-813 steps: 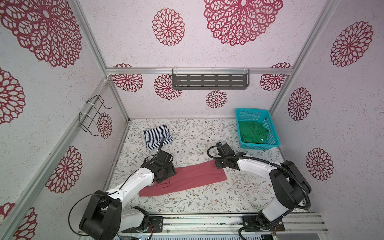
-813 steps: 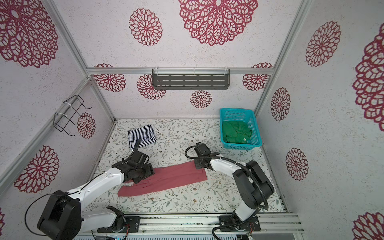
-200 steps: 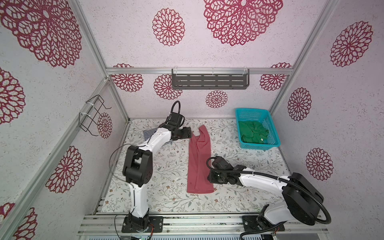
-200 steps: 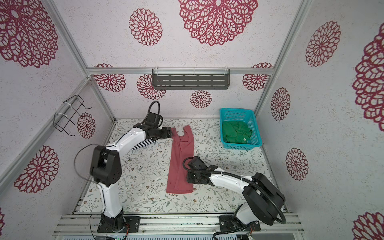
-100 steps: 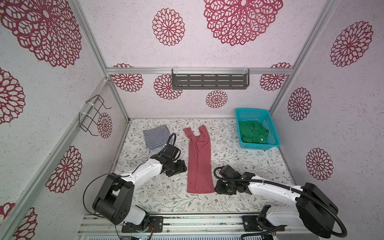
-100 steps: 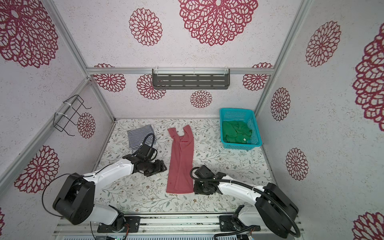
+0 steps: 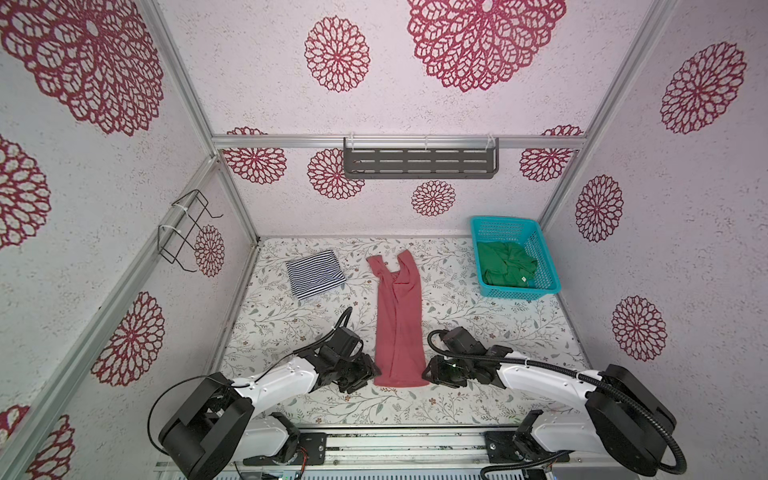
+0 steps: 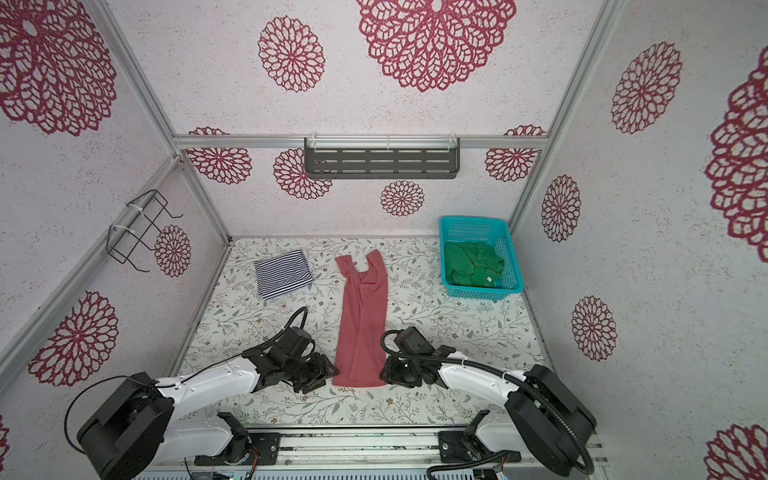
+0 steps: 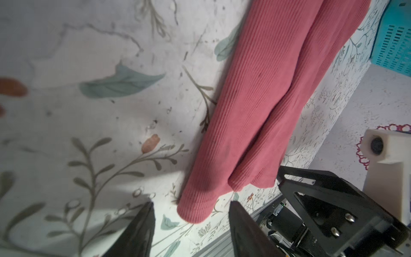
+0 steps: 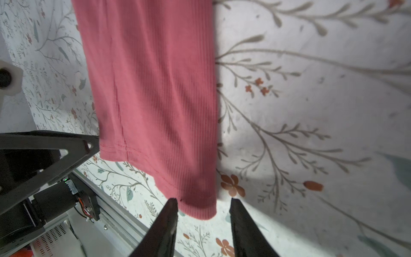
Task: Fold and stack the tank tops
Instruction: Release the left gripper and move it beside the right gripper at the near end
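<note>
**Both top views.** Red-pink tank top (image 7: 399,324): soft ribbed knit, judged light and limp. It is laid as a long narrow strip mid-way across the floral tabletop (image 7: 291,332), straps toward the back wall. Striped tank top (image 7: 315,274): folded, back left. Green tank top (image 7: 505,270): crumpled inside the teal basket (image 7: 548,276), back right. Left gripper (image 7: 368,374) and right gripper (image 7: 430,372) are set low at the two hem corners. Walls are rosette-patterned; a grey slotted shelf (image 7: 420,163) and a wire rack (image 7: 187,228) are mounted on them.

**Left wrist view.** Left gripper (image 9: 191,203): fingers spread, hem corner between them, nothing pinched.

**Right wrist view.** Right gripper (image 10: 203,199): fingers spread astride the other hem corner, nothing pinched. The hem corners are judged the best hold; thin cloth may bunch or slip.
</note>
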You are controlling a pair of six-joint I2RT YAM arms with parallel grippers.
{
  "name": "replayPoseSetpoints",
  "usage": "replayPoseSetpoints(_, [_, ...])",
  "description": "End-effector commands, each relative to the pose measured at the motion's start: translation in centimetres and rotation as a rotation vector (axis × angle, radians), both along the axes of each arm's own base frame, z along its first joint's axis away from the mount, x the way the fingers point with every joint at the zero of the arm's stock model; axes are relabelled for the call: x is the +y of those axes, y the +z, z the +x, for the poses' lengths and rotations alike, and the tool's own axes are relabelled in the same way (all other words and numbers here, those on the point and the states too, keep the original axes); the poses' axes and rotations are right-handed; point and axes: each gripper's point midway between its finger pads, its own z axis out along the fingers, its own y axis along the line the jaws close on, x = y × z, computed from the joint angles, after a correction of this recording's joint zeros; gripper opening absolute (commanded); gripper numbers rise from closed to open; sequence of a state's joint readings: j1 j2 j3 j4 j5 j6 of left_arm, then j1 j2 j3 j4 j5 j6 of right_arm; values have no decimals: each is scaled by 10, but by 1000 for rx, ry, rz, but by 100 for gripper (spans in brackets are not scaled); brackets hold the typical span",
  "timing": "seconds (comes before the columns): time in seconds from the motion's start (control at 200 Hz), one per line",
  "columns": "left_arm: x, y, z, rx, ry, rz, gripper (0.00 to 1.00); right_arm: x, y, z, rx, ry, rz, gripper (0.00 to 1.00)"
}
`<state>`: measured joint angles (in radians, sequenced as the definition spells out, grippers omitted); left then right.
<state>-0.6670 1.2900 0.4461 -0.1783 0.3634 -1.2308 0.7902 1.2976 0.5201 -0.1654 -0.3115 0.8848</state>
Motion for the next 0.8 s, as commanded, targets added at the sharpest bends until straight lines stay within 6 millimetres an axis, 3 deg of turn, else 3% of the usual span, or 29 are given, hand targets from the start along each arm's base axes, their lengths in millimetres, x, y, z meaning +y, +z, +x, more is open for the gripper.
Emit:
replayPoseSetpoints(0.0, [15,-28,-14,82,66,59,53,3,-3,1,8,-10,21,42])
replayPoseSetpoints(0.125, [20,-38,-22,107,66,87,44,1,-11,-3,24,-19,25,41])
replayPoseSetpoints(0.345, [17,-43,-18,105,77,79,27,3,-14,-2,25,-16,31,37])
replayPoseSetpoints(0.545, [12,-42,-15,95,59,78,0,3,-13,-6,29,-5,28,19])
replayPoseSetpoints(0.656, [9,-41,-20,101,85,32,0,-2,-14,-12,35,-5,21,10])
replayPoseSetpoints(0.796, [11,-31,-45,112,89,37,0,-9,-9,-24,52,9,17,2])
